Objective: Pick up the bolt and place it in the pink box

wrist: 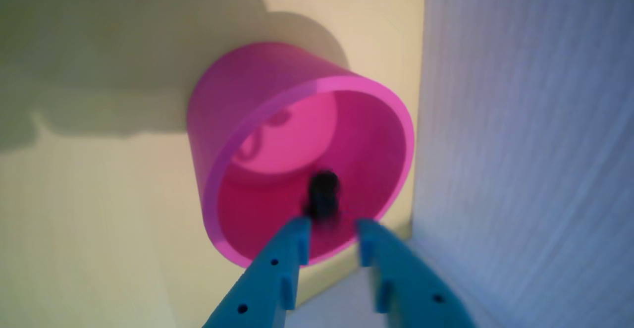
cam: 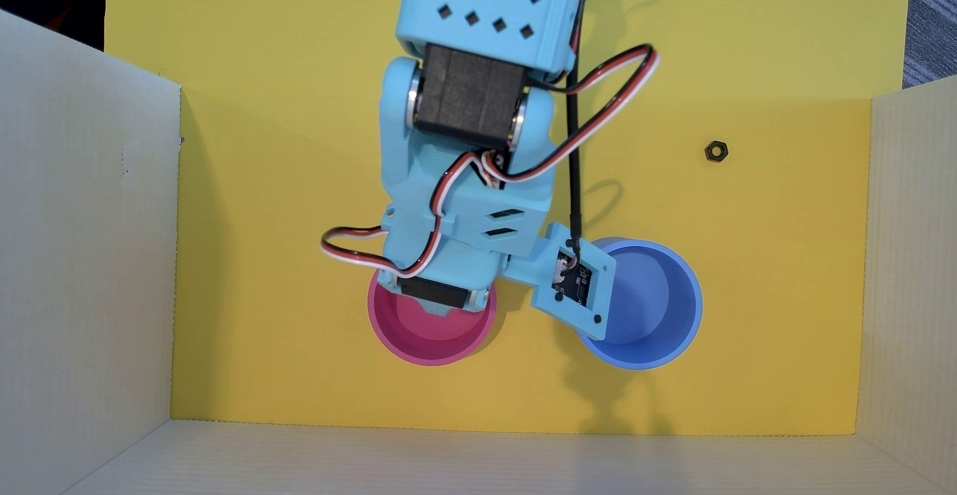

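In the wrist view we see the gripper (wrist: 331,239) coming in from 6 o'clock, its two teal fingers (wrist: 277,273) spread apart with a clear gap between the tips. The bolt (wrist: 323,196) is a blurred black shape just beyond the tips, at about 12 o'clock from the gap, close to the left fingertip. We cannot tell whether it touches that tip; the fingers are not clamped on it. The bolt shows against the inside of the pink box (wrist: 257,100), over the near part of its opening, and it is in the air, not resting on the floor or wall of the cup. The pink box stands on the yellow mat (wrist: 99,219), and a white corrugated wall (wrist: 525,144) fills the 3 o'clock side of this view, just beside the cup.

In the overhead view the light blue arm (cam: 466,205) reaches from 12 o'clock down over the pink box (cam: 430,342) and covers the upper part of its rim; fingers and bolt are hidden under the arm here. The blue cup (cam: 657,314) sits at 3 o'clock of the pink box, apart from it, partly covered by the wrist camera mount (cam: 569,283). A small black hex nut (cam: 716,151) lies on the yellow mat (cam: 285,215) at about 1 o'clock from the blue cup, well apart. White walls (cam: 83,241) enclose the mat at 9, 6 and 3 o'clock.
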